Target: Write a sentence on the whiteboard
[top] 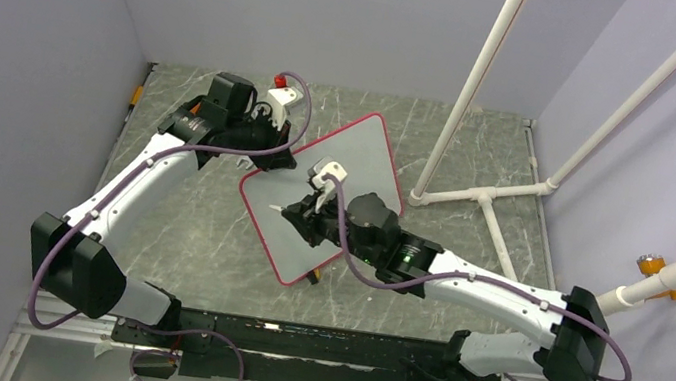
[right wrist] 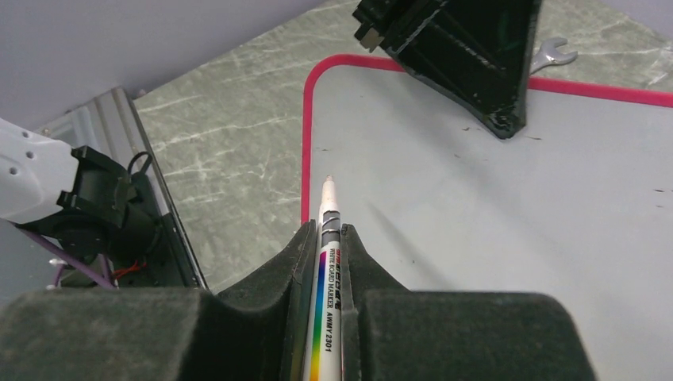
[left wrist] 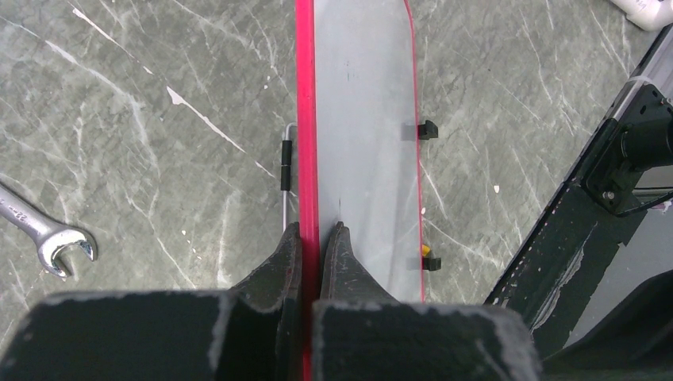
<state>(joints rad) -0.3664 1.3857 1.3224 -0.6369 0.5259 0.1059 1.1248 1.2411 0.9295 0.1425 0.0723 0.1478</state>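
Whiteboard (top: 369, 160) was held up skewed over the middle of the table (top: 197, 230), and you had the left gripper (left wrist: 317, 232) pinched tight on its red frame (left wrist: 306, 119), likely to steady it. Your right gripper (right wrist: 327, 238) clamped the marker (right wrist: 326, 286), tip aimed at the bare corner; no writing showed yet.

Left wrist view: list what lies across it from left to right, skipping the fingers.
wrench → bent wire with black sleeve → whiteboard → two black clips → black robot hardware
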